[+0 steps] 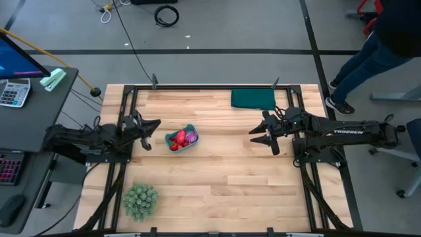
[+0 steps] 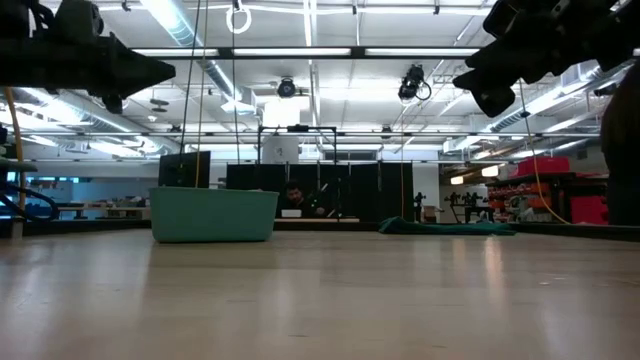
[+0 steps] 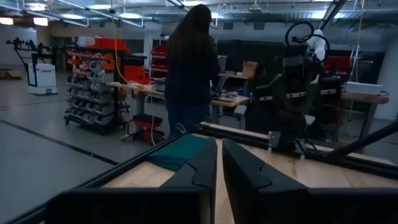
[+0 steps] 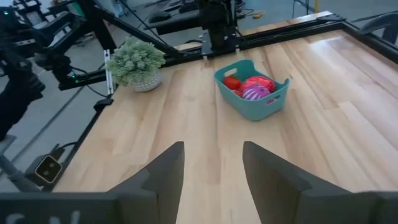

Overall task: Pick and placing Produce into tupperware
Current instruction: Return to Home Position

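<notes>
Light wooden table top (image 1: 223, 178) fills the working area, framed by dark rails, with a person (image 1: 378, 39) standing on the grey floor beyond its far right corner. Both arms lie low and level at the table's sides, pointing inward at each other. The right gripper (image 1: 263, 138) hovers over the right half of the table with its fingers (image 4: 158, 171) partly open and nothing between them. The left gripper (image 1: 151, 130) sits at the left side; its fingers (image 3: 199, 165) are drawn almost together with only a thin gap, also holding nothing. A dark green cloth (image 1: 252, 99) lies flat at the far edge, and a fuzzy green plant (image 1: 140, 201) stands near the front left corner. The tupperware (image 1: 192, 130) rests upright on the left half of the table, just beside the left gripper's tips and well apart from the right gripper. Its long axis runs roughly left to right across the table, slightly skewed (the exact angle cannot be read). Inside it lie the red produce (image 1: 176, 141) and the spiky magenta piece (image 1: 191, 137), touching each other.
</notes>
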